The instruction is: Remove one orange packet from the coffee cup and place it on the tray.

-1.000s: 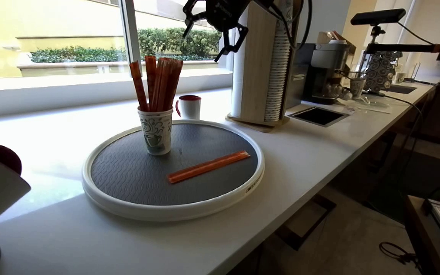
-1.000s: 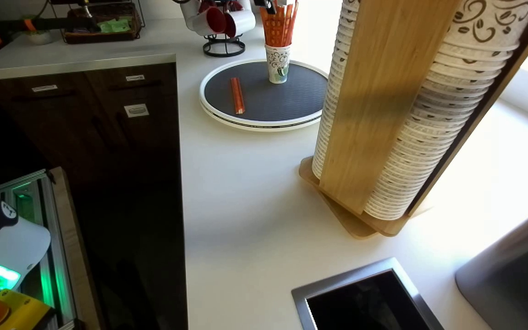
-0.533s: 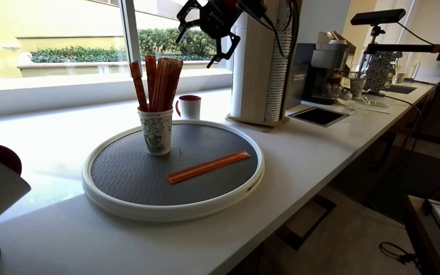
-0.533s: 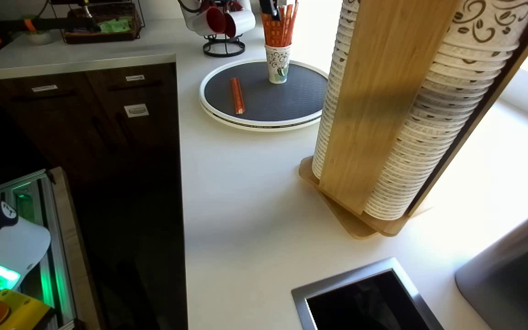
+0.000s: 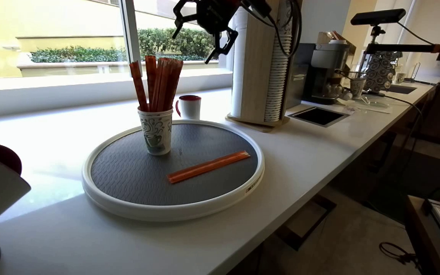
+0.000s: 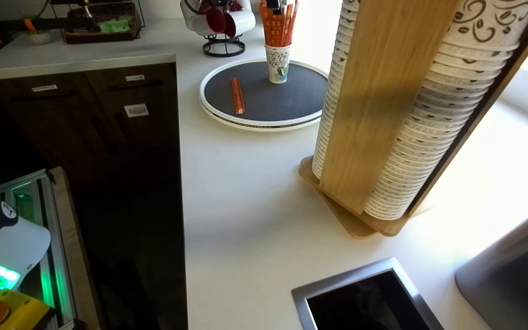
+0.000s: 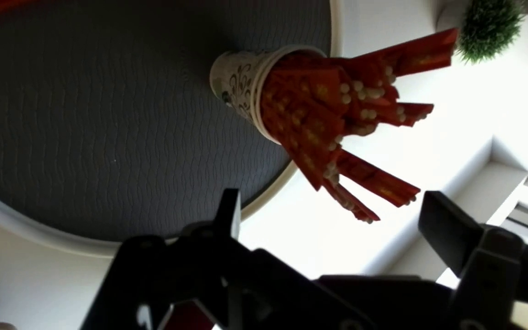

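Several orange packets (image 5: pixel 160 86) stand upright and fanned in the white patterned paper coffee cup (image 5: pixel 156 131). The cup stands on the dark grey, white-rimmed tray (image 5: pixel 166 212). A separate orange packet (image 5: pixel 208 167) lies flat on the tray; it also shows in an exterior view (image 6: pixel 237 95). My gripper (image 5: pixel 190 50) is open and empty, above and beside the packet tops. In the wrist view, the packets (image 7: pixel 310 101) reach toward the open gripper (image 7: pixel 330 201); two packet ends point at the gap between the fingertips, apart from them. In an exterior view a fingertip (image 6: pixel 273 4) overlaps the packet tops.
A white mug with red inside (image 5: pixel 190 107) stands behind the tray. A tall wooden rack of stacked paper cups (image 6: pixel 392 91) stands beside the tray. A stand with hanging mugs (image 6: pixel 225 47) is at the far side. A window runs behind the counter.
My gripper has moved leftward in an exterior view, dipping and then rising slightly, closer over the packets. It stays open. The cup, packets and tray have not moved.
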